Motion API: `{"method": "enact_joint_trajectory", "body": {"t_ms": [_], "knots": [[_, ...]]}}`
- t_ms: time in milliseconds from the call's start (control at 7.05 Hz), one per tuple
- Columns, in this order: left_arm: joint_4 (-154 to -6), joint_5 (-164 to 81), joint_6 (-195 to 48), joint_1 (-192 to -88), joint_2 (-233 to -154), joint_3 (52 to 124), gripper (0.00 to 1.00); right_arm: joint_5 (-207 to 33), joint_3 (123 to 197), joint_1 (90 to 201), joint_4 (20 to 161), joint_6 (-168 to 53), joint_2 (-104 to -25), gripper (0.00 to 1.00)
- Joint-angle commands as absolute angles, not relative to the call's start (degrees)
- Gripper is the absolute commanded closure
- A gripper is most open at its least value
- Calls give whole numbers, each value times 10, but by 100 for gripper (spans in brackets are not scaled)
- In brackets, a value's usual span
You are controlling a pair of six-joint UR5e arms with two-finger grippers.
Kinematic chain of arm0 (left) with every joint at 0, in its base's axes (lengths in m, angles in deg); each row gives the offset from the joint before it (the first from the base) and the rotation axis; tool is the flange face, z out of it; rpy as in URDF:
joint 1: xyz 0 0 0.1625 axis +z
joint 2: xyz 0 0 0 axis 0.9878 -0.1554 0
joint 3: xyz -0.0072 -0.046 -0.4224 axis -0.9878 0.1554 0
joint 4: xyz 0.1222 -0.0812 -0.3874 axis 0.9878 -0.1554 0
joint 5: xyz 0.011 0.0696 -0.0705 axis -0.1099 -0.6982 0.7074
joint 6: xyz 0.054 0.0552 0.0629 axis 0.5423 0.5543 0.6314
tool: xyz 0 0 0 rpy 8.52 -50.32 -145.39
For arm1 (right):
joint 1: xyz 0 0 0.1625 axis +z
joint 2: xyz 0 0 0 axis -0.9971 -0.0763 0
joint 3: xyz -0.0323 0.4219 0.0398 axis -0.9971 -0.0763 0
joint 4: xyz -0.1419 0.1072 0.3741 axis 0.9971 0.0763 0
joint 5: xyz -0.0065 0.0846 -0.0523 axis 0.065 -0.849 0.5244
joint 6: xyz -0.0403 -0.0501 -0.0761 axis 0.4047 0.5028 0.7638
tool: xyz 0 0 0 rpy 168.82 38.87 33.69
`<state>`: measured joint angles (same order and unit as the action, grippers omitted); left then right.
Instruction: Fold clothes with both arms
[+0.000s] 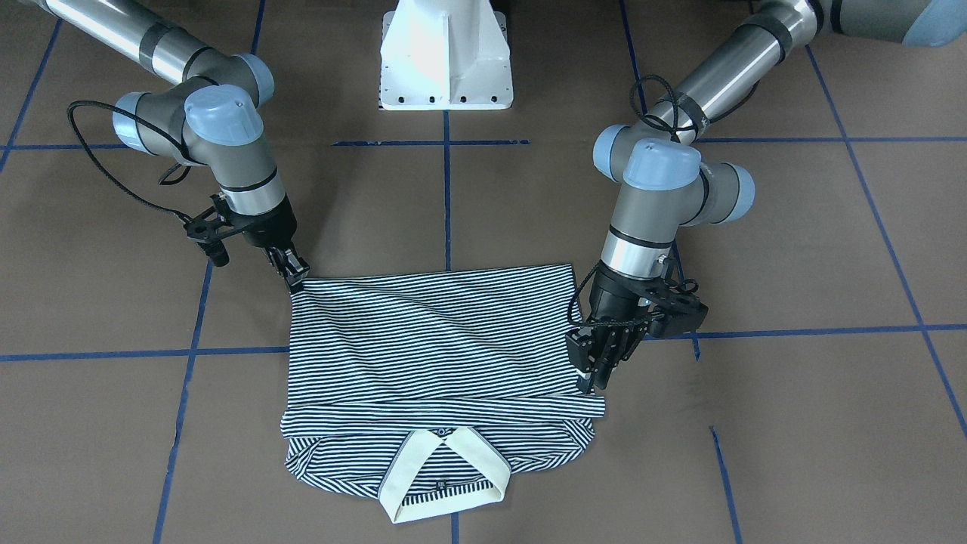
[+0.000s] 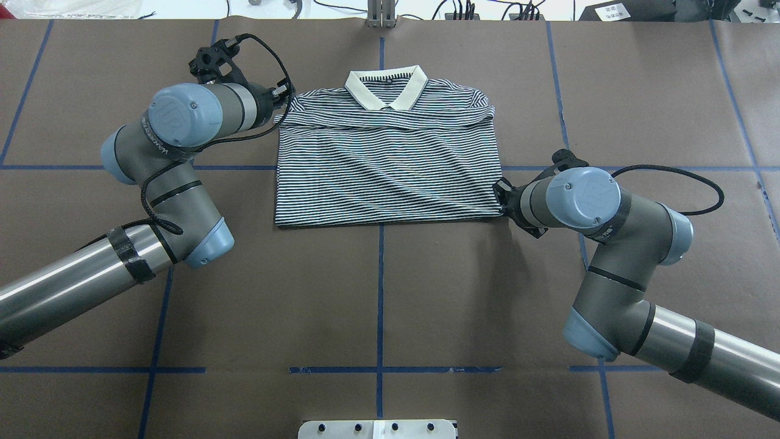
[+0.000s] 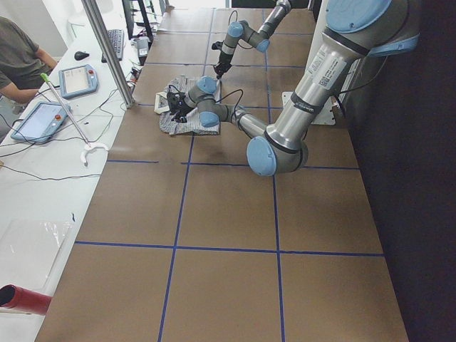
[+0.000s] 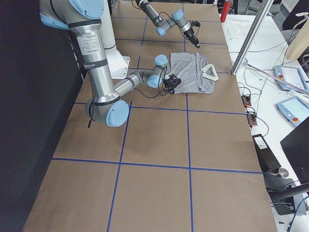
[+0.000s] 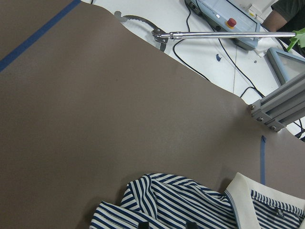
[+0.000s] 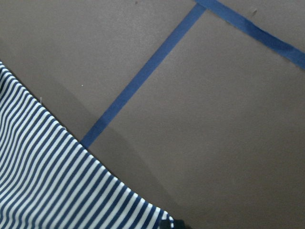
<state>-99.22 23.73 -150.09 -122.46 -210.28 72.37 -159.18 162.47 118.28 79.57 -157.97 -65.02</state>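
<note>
Overhead, I can't see the left fingertips: the left gripper [image 1: 591,378] sits behind its own wrist, while the right gripper [image 1: 296,278] shows to the left of its blue-capped joint. The front view puts both at the polo shirt's [image 2: 390,177] edges, but I can't call the jaws clamped or parted. The right wrist view gives only a dark sliver at its bottom edge. The left wrist view crops the shirt. The folded-over panel covers the chest. In the side views the grippers are too small to read. The pedestal base [image 1: 446,68] and a person [image 3: 18,53] are clipped by picture edges.
</note>
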Motion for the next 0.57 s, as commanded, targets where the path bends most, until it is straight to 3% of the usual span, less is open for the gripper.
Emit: {"method": "enact_joint_trajectory", "body": {"t_ms": [0,284,426], "knots": [[-992,237,-1502,-1225,-2103,724,63,-1592,1634,1183,796,-1580,-648,100],[-991,239,-1507,-1224,-2103,737,63,-1591,1692,1161,796,-1581,-696,100],[-990,242,-1509,-1223,-2090,774,63,-1600,1769,1129,796,-1580,-767,100]]}}
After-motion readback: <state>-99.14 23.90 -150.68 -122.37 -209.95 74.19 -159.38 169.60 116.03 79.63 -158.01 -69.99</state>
